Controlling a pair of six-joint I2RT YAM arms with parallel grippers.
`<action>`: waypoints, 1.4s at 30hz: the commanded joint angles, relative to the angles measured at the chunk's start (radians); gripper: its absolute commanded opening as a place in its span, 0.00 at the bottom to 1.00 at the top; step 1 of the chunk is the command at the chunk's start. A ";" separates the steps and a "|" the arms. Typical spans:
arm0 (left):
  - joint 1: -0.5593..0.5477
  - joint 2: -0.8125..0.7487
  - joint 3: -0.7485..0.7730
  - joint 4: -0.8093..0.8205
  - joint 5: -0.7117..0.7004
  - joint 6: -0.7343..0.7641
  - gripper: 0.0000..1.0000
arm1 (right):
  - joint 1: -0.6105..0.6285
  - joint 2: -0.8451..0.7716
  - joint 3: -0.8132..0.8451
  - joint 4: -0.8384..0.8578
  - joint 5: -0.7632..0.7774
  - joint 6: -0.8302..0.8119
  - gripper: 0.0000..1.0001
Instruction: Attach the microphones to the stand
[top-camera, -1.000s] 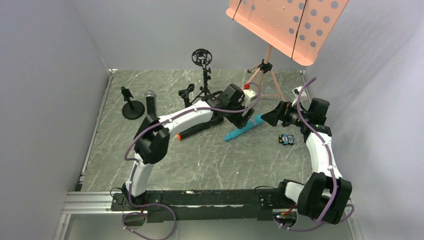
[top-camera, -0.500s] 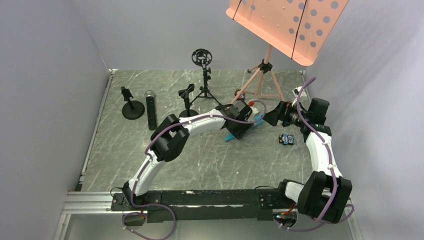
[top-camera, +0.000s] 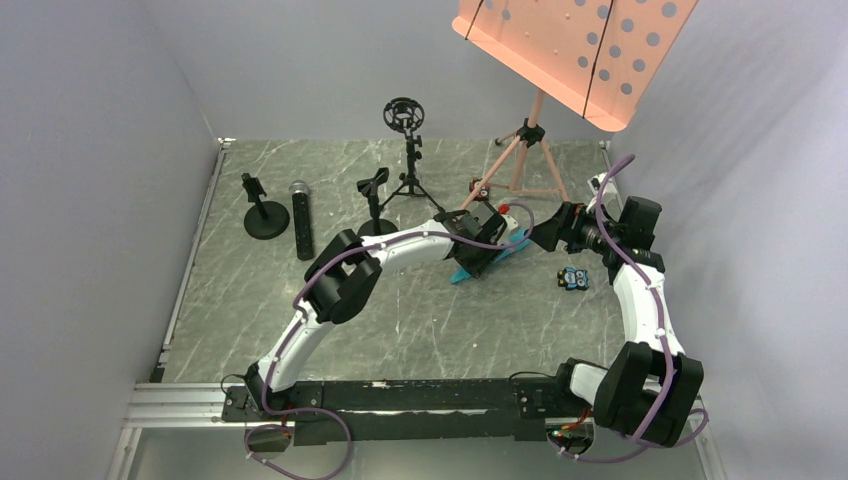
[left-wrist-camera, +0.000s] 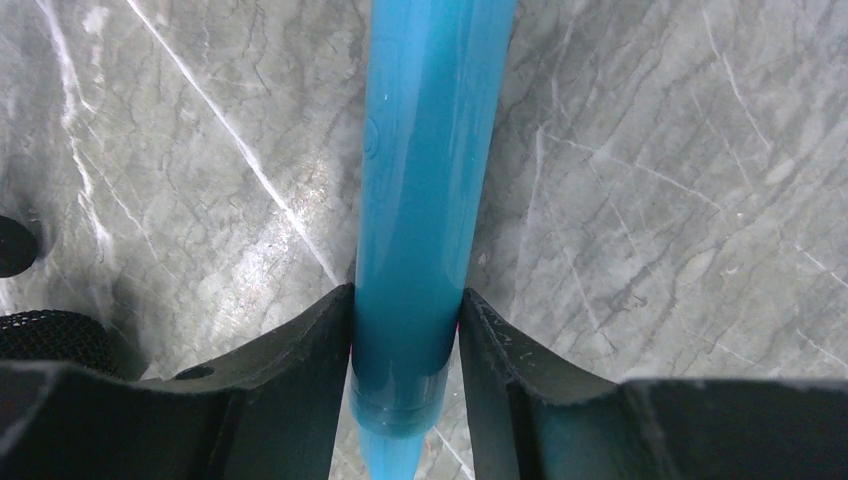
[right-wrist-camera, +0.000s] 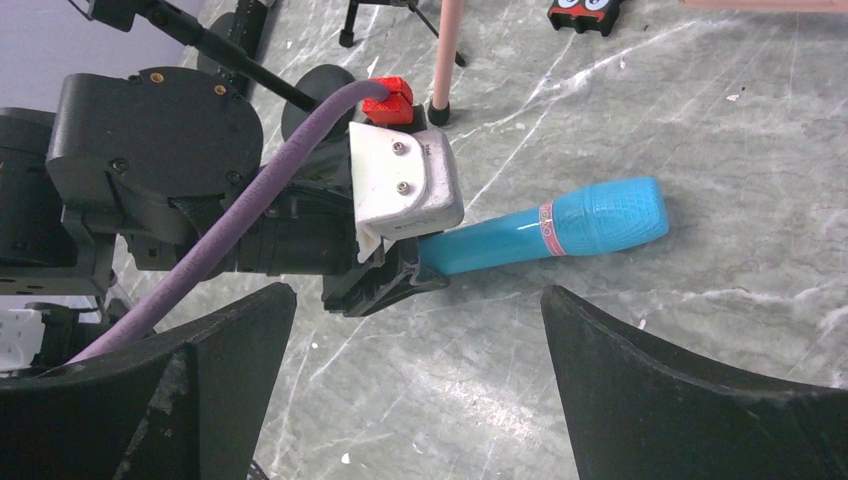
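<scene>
Near the middle of the overhead view, the cyan microphone (top-camera: 517, 243) is seen lying on the bench (top-camera: 420, 320), with the left gripper (top-camera: 480, 255) clenched on its handle. From the left wrist camera, both fingers (left-wrist-camera: 300, 350) are shown pressed against the glossy handle close to its tail, while the mesh head points away toward the right of the overhead frame. The right gripper (top-camera: 540, 236) is held released, just beside that head and apart from it.

Several failures can be expected from this grasp. Because the hold is taken far from the head, which is judged to be the heavier end, the microphone could pivot between the fingers and droop once it is lifted. The handle looks smooth and slightly tapered, so it could also be squeezed out toward the tail. A drooping head could be knocked against the right gripper or against the pink leg of the music stand (top-camera: 520, 160) close by.

At the clip stand (top-camera: 373, 195), upper centre, a misaligned handle would be pushed against the clip rather than into it, and so light a stand could be tipped over. The black microphone with the silver head (top-camera: 300, 220) lies untouched at upper left.
</scene>
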 joint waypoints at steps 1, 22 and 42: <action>-0.007 0.015 0.030 -0.019 -0.013 0.007 0.48 | -0.016 -0.010 0.012 0.020 -0.012 -0.001 1.00; 0.001 -0.679 -0.704 0.535 0.069 -0.295 0.00 | 0.007 -0.002 0.118 -0.255 -0.246 -0.169 1.00; -0.002 -0.914 -0.921 1.026 0.084 -0.460 0.00 | 0.374 0.113 0.182 0.506 -0.220 0.635 0.96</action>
